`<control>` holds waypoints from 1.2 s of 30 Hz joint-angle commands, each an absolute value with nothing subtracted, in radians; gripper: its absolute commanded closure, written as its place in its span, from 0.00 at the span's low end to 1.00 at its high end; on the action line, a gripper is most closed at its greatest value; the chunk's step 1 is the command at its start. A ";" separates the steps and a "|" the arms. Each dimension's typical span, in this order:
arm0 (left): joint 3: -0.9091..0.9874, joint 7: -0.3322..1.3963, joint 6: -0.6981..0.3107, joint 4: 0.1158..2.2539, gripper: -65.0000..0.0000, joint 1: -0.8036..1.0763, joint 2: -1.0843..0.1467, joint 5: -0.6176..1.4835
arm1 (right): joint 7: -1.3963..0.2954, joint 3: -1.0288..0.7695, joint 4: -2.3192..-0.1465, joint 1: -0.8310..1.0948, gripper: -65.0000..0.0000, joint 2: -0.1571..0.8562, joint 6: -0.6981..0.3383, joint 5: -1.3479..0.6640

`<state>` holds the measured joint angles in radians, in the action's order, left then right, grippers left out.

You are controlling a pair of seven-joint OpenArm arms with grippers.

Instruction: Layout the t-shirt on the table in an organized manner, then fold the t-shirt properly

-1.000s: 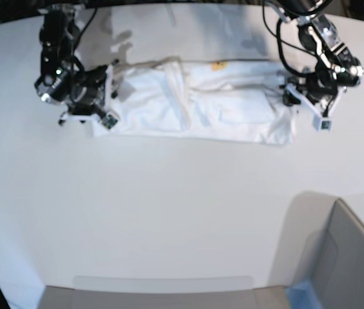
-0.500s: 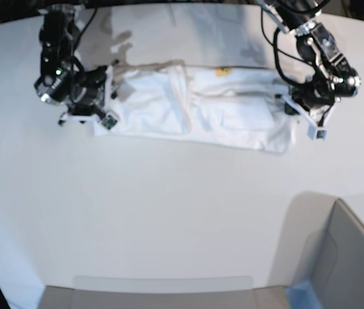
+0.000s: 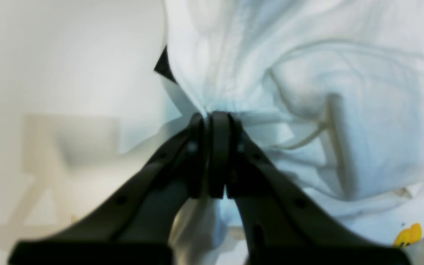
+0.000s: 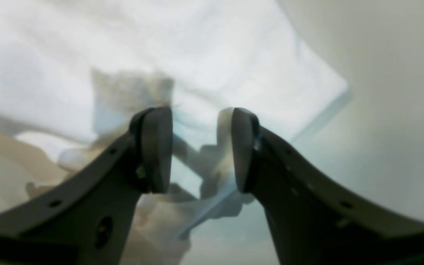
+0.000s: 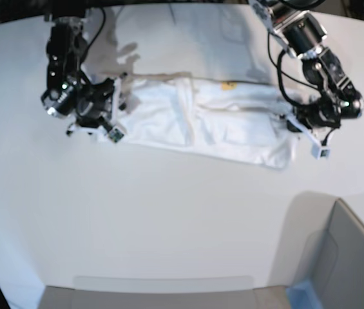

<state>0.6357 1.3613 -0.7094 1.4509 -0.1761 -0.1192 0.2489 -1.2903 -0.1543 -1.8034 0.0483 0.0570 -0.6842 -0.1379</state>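
Note:
The white t-shirt [image 5: 220, 125] lies folded into a long band across the far part of the table [image 5: 169, 212], its small yellow neck tag [image 5: 227, 85] on the far edge. My left gripper [image 5: 292, 127] is at the band's right end. In the left wrist view, that gripper [image 3: 212, 117] is shut on a bunched pinch of the cloth [image 3: 344, 110], with the tag [image 3: 407, 235] at the lower right. My right gripper [image 5: 114, 119] is at the band's left end. In the right wrist view it [image 4: 199, 147] stands open just above the shirt's edge [image 4: 197, 55].
A grey box with a blue edge [image 5: 343, 257] stands at the near right corner. A low grey ledge [image 5: 162, 293] runs along the front edge. Bare tabletop spreads between the shirt and the front.
My left gripper has shut on the shirt's right end and drawn it toward the near right, so the band now slants. The right arm has shifted slightly right along the left end.

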 commanded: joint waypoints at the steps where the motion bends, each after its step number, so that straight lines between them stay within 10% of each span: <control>1: 0.659 1.396 -0.698 1.422 0.97 -0.208 -0.168 0.185 | -1.277 -0.156 -1.819 0.021 0.59 0.048 -0.698 -0.145; 18: 0.668 1.396 -0.698 1.313 0.97 -0.321 -0.285 0.186 | -1.228 -0.170 -1.893 -0.004 0.59 -0.044 -0.698 -0.140; 36: 0.450 1.396 -0.698 1.911 0.97 -0.124 -0.163 0.185 | -1.096 -0.329 -1.687 0.038 0.59 -0.010 -0.698 -0.140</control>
